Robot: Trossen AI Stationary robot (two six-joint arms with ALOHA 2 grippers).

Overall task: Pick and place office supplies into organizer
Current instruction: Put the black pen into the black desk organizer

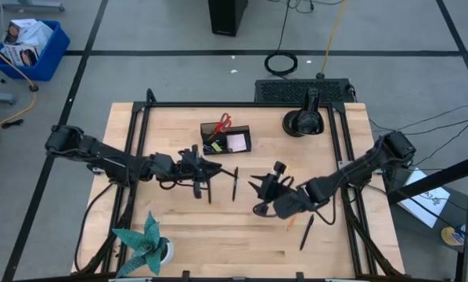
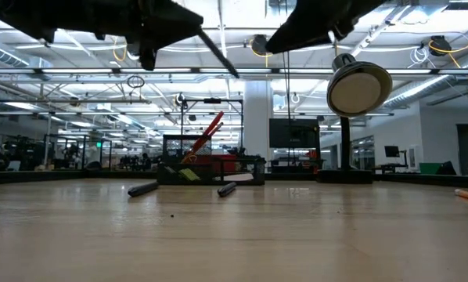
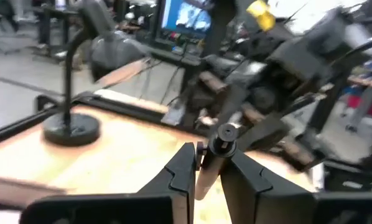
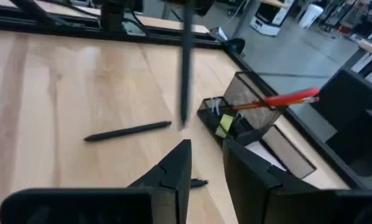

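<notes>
Scissors (image 1: 222,123) and pink pad (image 1: 236,142) fill organizer (image 1: 243,130); left gripper (image 3: 206,163) grasps pen (image 3: 218,149), right gripper (image 4: 204,163) released.

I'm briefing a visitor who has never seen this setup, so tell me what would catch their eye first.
First, the two dark arms meeting over the middle of the table: the left hand grips a black pen in the air, and the right hand faces it, empty. Next, the red-handled scissors sticking up from the black organizer at the table's far side. Then the teal paper plant at the near left corner.
</notes>
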